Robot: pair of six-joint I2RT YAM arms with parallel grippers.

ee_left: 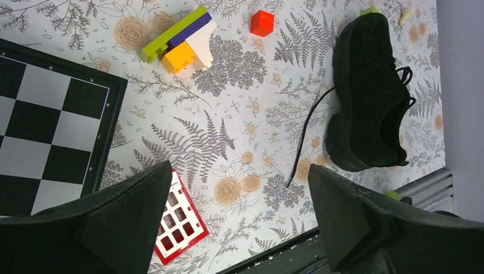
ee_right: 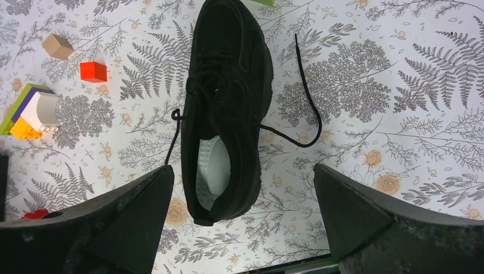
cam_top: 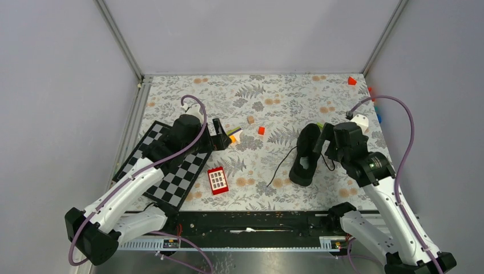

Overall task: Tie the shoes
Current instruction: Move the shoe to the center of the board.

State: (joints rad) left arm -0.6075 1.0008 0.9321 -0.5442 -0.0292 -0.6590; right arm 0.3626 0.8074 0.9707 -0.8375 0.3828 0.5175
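The right gripper (ee_right: 242, 171) hangs with its jaws spread wide and holds nothing. The black sneaker (ee_right: 228, 85) lies just below and ahead of it, its heel end showing between the two fingers. The grey insole is visible and thin laces (ee_right: 317, 114) trail loose on both sides. The left gripper (ee_left: 240, 171), equally wide and empty, hovers over the floral cloth (ee_left: 228, 114). A red keypad toy (ee_left: 180, 220) lies by its left finger, a chessboard (ee_left: 45, 131) lies beyond that, and the sneaker is well off to its right.
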